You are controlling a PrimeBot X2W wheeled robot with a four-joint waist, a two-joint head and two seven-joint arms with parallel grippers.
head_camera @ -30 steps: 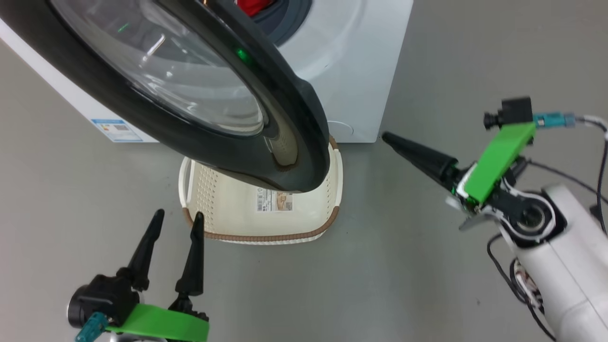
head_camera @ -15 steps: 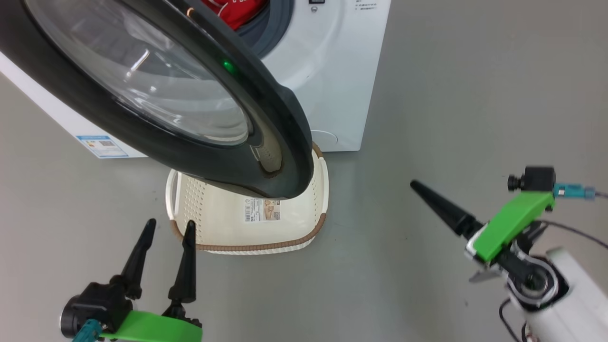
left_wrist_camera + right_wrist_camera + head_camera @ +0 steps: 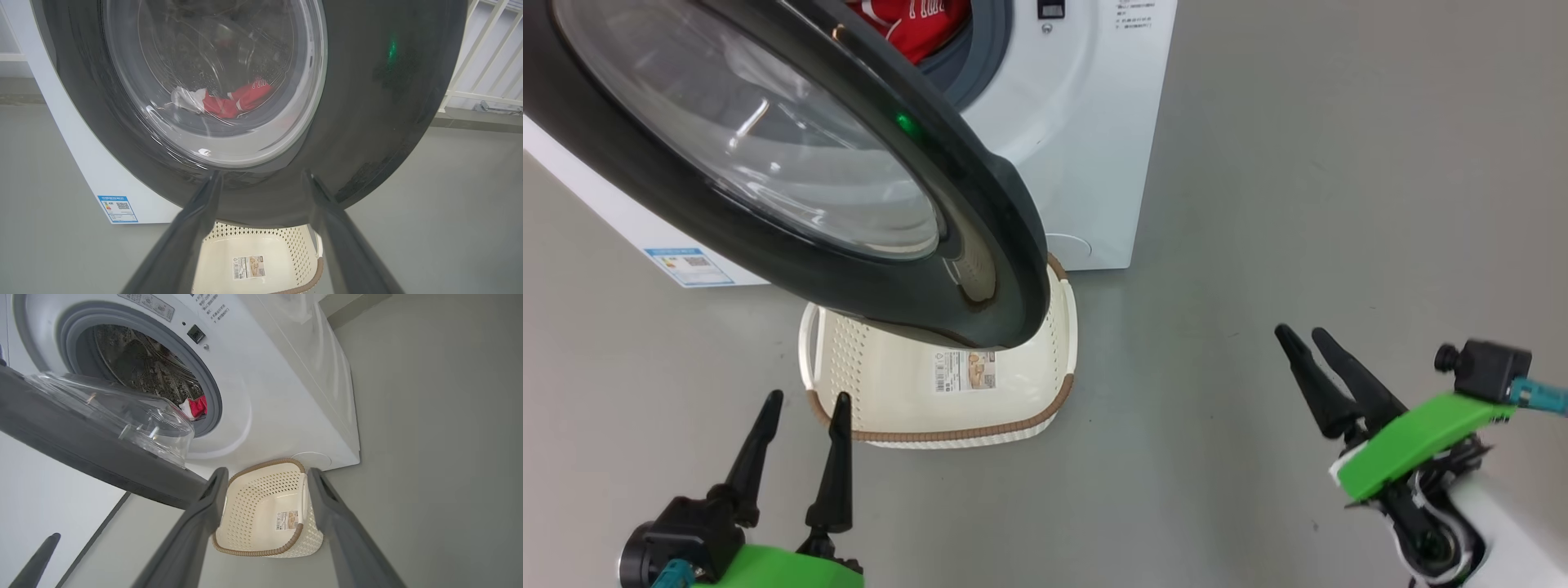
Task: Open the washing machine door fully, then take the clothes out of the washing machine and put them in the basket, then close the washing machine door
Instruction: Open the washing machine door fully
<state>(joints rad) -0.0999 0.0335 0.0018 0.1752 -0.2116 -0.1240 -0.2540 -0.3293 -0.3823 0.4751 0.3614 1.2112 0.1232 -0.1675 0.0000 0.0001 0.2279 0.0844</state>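
Backing off from the corner of the washing machine, the right gripper now sits lower and well clear of it over the floor, turned so both dark fingers show; the camera has shifted too, so the drum mouth is more in view. Its jaws stand apart and empty, as the right wrist view confirms. The left gripper hovers just beside the near rim of the basket, jaws also parted on nothing.

All the clothes lie inside the drum, a red heap with a white part near the opening. They look light, limp and easy to bunch, so pinching a thick fold at the top of the heap seems best (a thin edge would likely slip or trail over the grey rubber ring).

Between the arms and the drum stands the washing machine door, swung out and hanging over the basket. It is stiff and hinged, its glossy black rim probably slippery, its glass bowl not something to knock. Pushing on the rim's free edge looks the safer way to swing it wider, since it shadows the basket's far half.
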